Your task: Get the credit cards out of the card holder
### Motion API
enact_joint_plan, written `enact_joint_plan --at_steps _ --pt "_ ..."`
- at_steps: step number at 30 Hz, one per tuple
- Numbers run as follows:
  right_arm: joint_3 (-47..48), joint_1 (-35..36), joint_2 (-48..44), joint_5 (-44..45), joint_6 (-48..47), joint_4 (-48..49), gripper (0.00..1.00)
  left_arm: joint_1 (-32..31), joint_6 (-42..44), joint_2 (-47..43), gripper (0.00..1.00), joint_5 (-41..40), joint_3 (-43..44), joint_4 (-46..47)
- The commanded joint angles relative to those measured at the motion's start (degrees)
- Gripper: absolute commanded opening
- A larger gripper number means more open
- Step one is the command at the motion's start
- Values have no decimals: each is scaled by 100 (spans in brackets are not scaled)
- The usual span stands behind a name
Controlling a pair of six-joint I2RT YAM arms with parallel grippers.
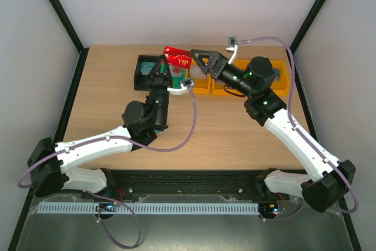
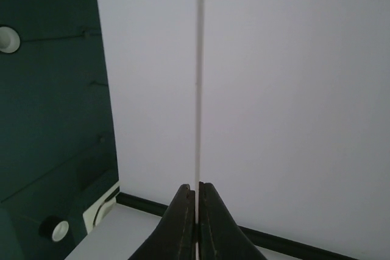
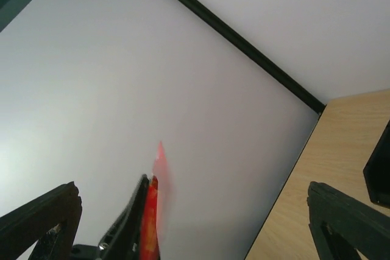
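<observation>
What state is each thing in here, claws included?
left claw: shut on the red card.
right claw: open wide.
red card: held up in the air, between the right claw's fingers, touching neither.
black bin: something teal inside, mostly hidden by the left arm.

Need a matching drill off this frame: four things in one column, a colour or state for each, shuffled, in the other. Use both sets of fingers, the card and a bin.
Things:
1. left fingers
2. right fingers
3. held card
4. leftmost bin

Colour or state:
a. black
b. spread wide
c. red, printed VIP
d. pressed shut on a card

Pairs: 1-d, 2-b, 3-c, 4-a
</observation>
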Motion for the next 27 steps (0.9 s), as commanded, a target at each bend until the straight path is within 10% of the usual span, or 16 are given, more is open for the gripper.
enact_joint_plan --at_steps 1,7,14,18,21,24,27 --pt "-282 18 40 -468 392 792 96 -53 1458 73 2 234 -30 841" --pt "-216 170 250 -758 597 1066 70 -60 1489 182 2 173 -1 811" --pt "-233 192 255 -726 506 1005 3 -78 1451 185 2 109 -80 778" --pt "-179 156 171 -592 82 612 2 -108 987 90 6 -126 -76 252" --pt "-109 -3 75 -634 -459 198 2 -118 -899 -126 91 -810 391 -1956" --pt "162 -225 52 -879 -1334 -676 2 -95 -4924 -64 100 -508 2219 -7373" --pt "538 -261 103 -1011 -2515 -1786 2 -74 -7444 235 100 1823 4125 -10652"
